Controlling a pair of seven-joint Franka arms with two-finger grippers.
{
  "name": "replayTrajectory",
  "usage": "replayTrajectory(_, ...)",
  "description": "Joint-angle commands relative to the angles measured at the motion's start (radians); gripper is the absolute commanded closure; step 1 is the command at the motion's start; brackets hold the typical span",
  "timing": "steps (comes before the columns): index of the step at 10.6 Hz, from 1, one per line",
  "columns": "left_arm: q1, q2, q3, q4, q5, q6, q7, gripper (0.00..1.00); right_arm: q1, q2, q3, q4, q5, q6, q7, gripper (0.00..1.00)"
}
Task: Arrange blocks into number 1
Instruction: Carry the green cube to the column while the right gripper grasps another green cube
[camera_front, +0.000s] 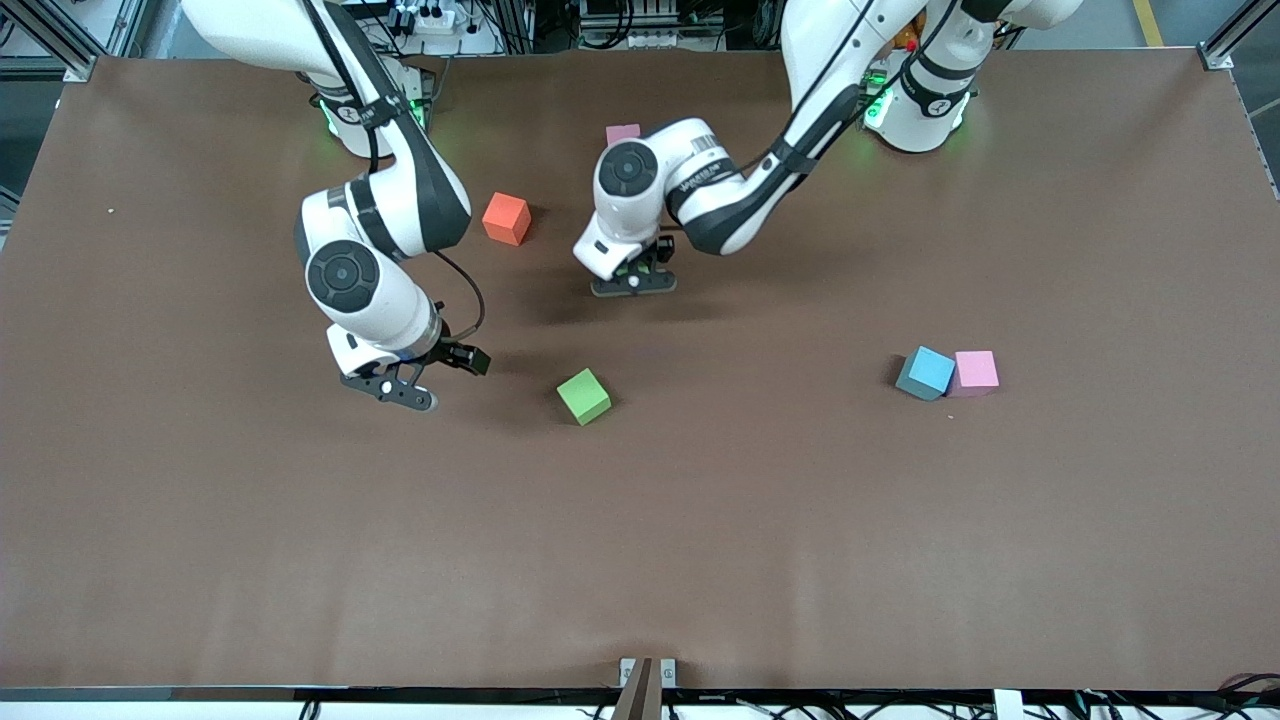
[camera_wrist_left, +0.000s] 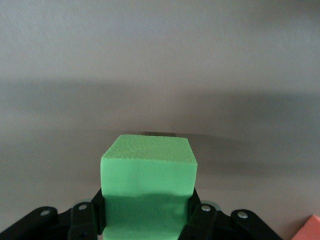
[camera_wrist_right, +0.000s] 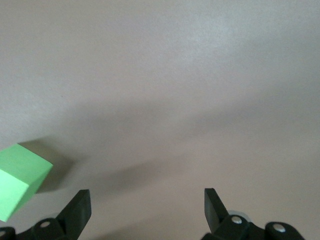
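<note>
My left gripper (camera_front: 632, 283) hangs low over the table's middle, shut on a bright green block (camera_wrist_left: 148, 172) that the front view hides under the hand. A second green block (camera_front: 583, 396) lies on the table nearer the front camera and also shows in the right wrist view (camera_wrist_right: 20, 180). Beside it, toward the right arm's end, my right gripper (camera_front: 400, 390) stands open, its fingers (camera_wrist_right: 77, 210) bare. An orange block (camera_front: 506, 218) sits between the two arms. A light blue block (camera_front: 926, 372) touches a pink block (camera_front: 975, 370) toward the left arm's end.
A purple-pink block (camera_front: 623, 133) lies near the robots' bases, partly covered by the left arm's wrist. The brown table (camera_front: 700, 550) stretches wide toward the front camera. A corner of the orange block (camera_wrist_left: 312, 227) shows in the left wrist view.
</note>
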Motion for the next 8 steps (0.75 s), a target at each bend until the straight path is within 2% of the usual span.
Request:
replayTrajectory(1,0.015,-0.030,-0.038,-0.041,0.042,-0.002,-0.037,1.00,0.000,0.049,0.006,0.108,0.022,-0.017,0.238,0.00)
replayTrajectory(3,0.013,-0.030,-0.041,-0.061,0.055,0.021,-0.037,1.00,0.008,0.074,0.007,0.159,0.047,-0.014,0.421,0.00)
replayTrajectory(8,0.013,-0.026,-0.055,-0.092,0.082,0.075,-0.071,1.00,0.078,0.248,0.009,0.335,0.053,-0.006,0.733,0.00)
